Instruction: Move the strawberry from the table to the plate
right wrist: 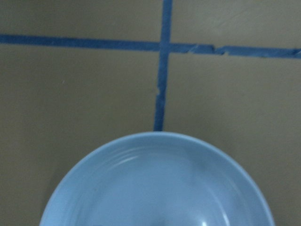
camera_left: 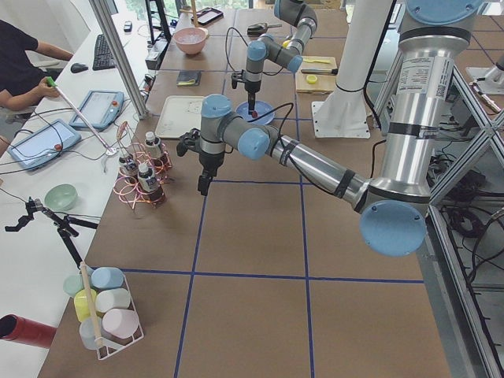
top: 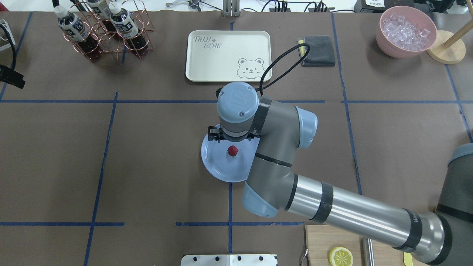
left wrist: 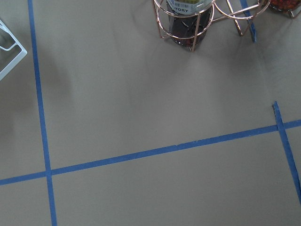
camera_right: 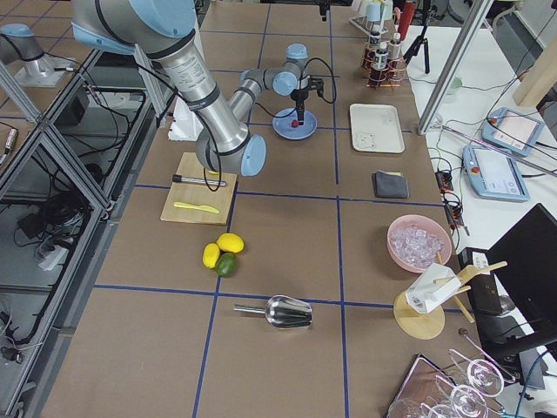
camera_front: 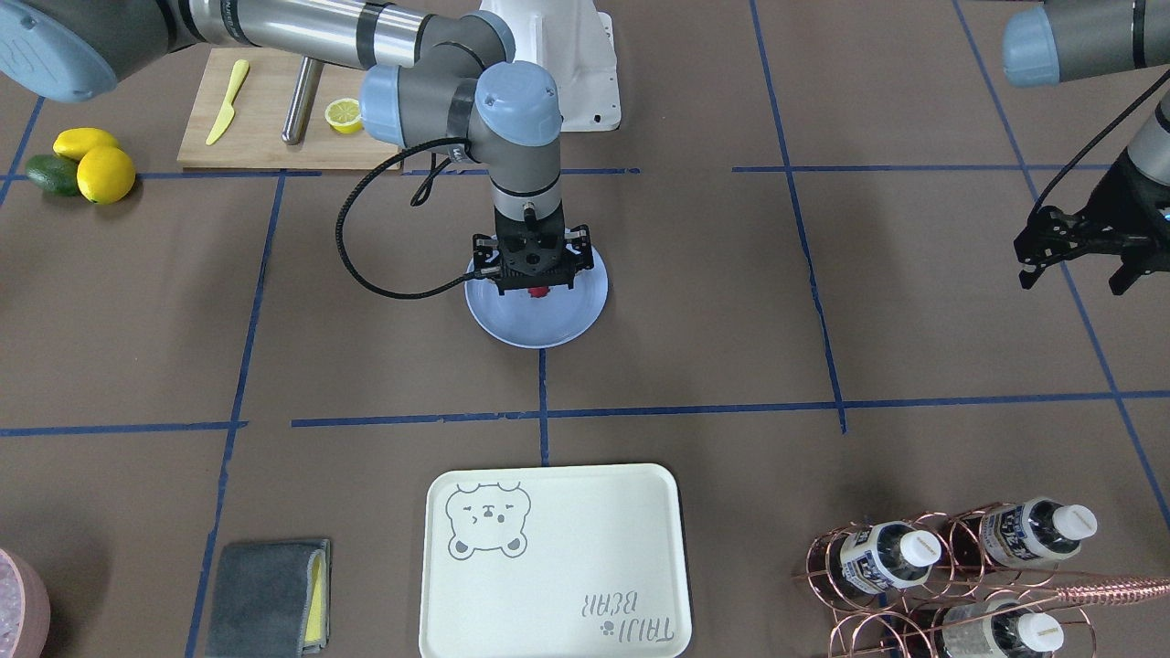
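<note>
The small dark red strawberry (camera_front: 539, 292) (top: 232, 150) lies on the light blue plate (camera_front: 539, 327) (top: 226, 169) near the middle of the brown table (camera_front: 695, 302). My right gripper (camera_front: 537, 281) points straight down just above the berry. It is open, one finger on each side of the berry, and does not grip it. The right wrist view shows only the plate (right wrist: 160, 188) and blue tape lines. My left gripper (camera_front: 1074, 281) hangs open and empty over bare table at the robot's left, far from the plate.
A cream bear tray (camera_front: 553, 562) lies across the table from the robot. A copper rack of bottles (camera_front: 951, 576), a grey cloth (camera_front: 270, 594), two lemons with an avocado (camera_front: 87, 164) and a cutting board (camera_front: 265, 128) ring the work area.
</note>
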### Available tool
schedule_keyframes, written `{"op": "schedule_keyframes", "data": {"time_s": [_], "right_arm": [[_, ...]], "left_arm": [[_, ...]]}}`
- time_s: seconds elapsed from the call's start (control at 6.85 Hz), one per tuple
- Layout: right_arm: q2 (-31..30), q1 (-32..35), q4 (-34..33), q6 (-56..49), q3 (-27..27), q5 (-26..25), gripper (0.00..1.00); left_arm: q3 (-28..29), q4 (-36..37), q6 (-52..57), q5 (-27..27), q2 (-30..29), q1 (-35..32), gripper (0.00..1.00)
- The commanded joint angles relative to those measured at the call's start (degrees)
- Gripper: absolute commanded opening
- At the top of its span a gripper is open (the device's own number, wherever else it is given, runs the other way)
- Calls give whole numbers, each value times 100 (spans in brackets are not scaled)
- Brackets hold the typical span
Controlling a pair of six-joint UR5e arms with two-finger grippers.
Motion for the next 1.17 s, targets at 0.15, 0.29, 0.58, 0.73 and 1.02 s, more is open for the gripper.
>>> {"op": "schedule_keyframes", "data": {"time_s": [0.15, 0.29, 0.58, 0.73, 1.02], "right_arm": [[-1531, 1637, -913, -1715, 1838, 731, 100], [-1973, 2182, -878, -2487, 1887, 1099, 100], [-2922, 3403, -878, -4420, 1826, 1802, 100], [-3310, 3852, -869, -4890, 1799, 1988, 100], [-3961, 4696, -852, -6005, 1511, 3100, 100]], "left_arm": [[50, 9, -8, -397, 1, -72, 100], [50, 9, 1, -398, 10, -125, 100], [41, 9, 10, -398, 63, -221, 100], [50, 26, 19, -615, 106, -326, 100], [85, 87, 638, -723, 334, -737, 100]]}}
